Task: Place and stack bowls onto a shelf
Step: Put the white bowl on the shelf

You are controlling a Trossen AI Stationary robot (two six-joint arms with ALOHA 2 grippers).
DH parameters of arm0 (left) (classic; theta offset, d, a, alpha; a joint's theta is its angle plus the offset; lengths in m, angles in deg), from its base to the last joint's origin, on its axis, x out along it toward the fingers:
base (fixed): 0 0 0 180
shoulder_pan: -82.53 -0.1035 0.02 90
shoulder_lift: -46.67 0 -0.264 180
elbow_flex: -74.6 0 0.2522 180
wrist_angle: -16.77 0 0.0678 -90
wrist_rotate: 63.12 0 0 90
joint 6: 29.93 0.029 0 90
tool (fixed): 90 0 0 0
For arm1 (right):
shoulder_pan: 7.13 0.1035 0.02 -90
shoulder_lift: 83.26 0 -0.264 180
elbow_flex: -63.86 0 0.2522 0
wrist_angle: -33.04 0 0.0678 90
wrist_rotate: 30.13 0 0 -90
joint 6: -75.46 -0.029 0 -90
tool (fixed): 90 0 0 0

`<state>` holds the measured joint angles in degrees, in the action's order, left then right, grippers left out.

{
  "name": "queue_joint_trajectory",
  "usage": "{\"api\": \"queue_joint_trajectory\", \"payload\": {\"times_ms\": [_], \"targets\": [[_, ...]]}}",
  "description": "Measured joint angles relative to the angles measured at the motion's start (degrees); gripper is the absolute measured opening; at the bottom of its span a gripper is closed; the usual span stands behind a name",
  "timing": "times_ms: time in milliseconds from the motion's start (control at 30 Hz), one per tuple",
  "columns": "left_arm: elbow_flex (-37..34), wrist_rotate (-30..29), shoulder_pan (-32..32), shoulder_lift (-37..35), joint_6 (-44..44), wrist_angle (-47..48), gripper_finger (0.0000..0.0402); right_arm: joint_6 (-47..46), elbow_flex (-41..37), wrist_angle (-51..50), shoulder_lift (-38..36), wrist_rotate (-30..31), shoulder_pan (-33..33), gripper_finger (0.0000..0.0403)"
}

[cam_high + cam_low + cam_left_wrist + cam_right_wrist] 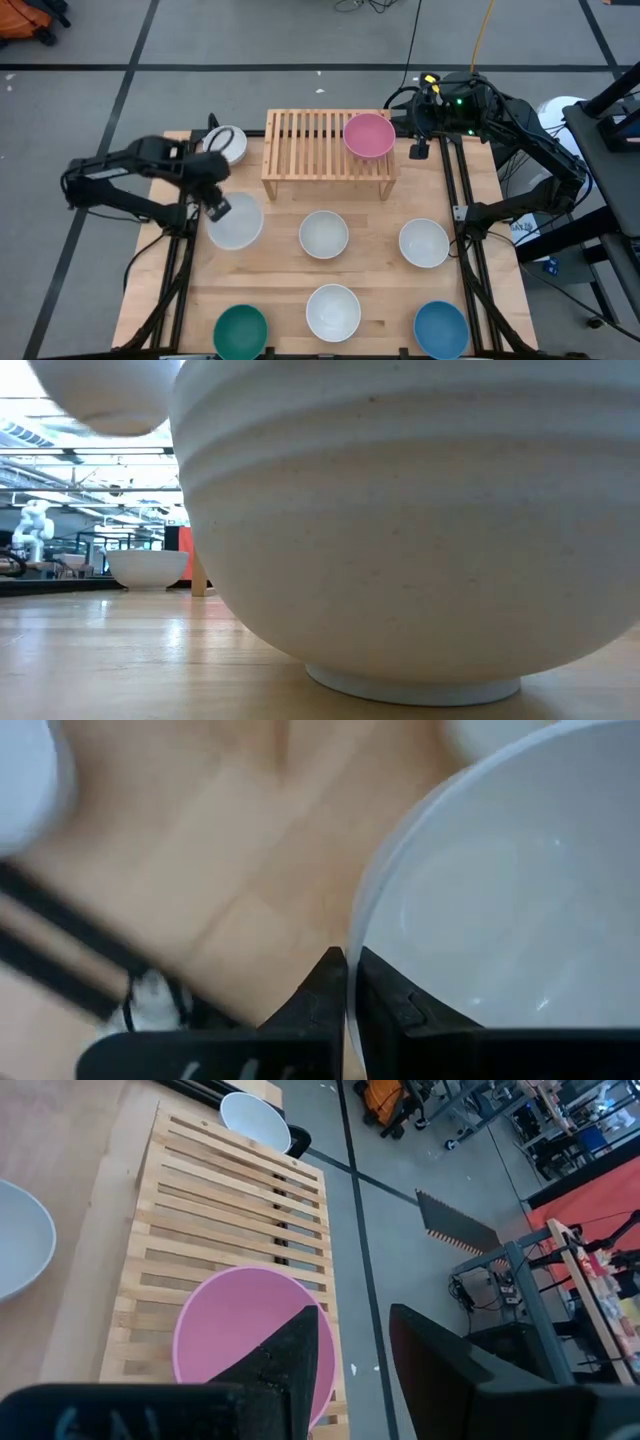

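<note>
The wooden table fills the middle of the high view. At its upper centre stands the slatted wooden shelf, with the pink bowl sitting on its right end, the only bowl on it so far.

The left tool, at the left of the high view, is closed on the near rim of a white bowl. In the left wrist view the two dark fingers pinch that rim between them, one inside the bowl and one outside. The right tool waits at the upper right, beyond the shelf's right end, with its fingers spread and nothing between them.

The grip is a thin pinch on a smooth rim, off to one side of the bowl. I would judge the main risk to be the bowl tilting or slipping out when lifted. It could also swing into the shelf edge on the way over, or nudge the pink bowl if set down too close.

Counted in the high view, there are eight bowls: five white, one pink, one teal green at lower left and one blue at lower right. There is one shelf and there are two arms.
</note>
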<state>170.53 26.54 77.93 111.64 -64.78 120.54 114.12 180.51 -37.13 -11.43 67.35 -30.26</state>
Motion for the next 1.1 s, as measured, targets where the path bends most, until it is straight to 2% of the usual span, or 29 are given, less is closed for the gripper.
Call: {"api": "queue_joint_trajectory", "payload": {"times_ms": [333, 467, 667, 867, 1100], "targets": [[23.08, -2.73, -14.1, 15.48, 14.45, -0.06, 0.001, 0.21, 0.0, 0.0, 0.0, 0.09, 0.0, 0.0121], [31.47, -3.4, -19.24, 21.59, 22.72, -0.03, 0.001, 0.21, 0.0, 0.0, 0.0, 0.17, 0.0, 0.0121], [43.46, -1.77, -26.82, 31.29, 31.12, -0.03, 0.001, 0.21, 0.0, -0.03, 0.0, 0.2, 0.0, 0.0121], [50.01, 2.54, -33.62, 39.09, 37.08, -0.03, 0.001, -0.09, 0.0, -0.04, 0.0, 0.2, 0.0, 0.0121], [50.58, 6.43, -38.14, 45.12, 41.93, 0.03, 0.001, -0.2, 0.0, -0.05, 0.0, 0.21, 0.0, 0.0121]]}}
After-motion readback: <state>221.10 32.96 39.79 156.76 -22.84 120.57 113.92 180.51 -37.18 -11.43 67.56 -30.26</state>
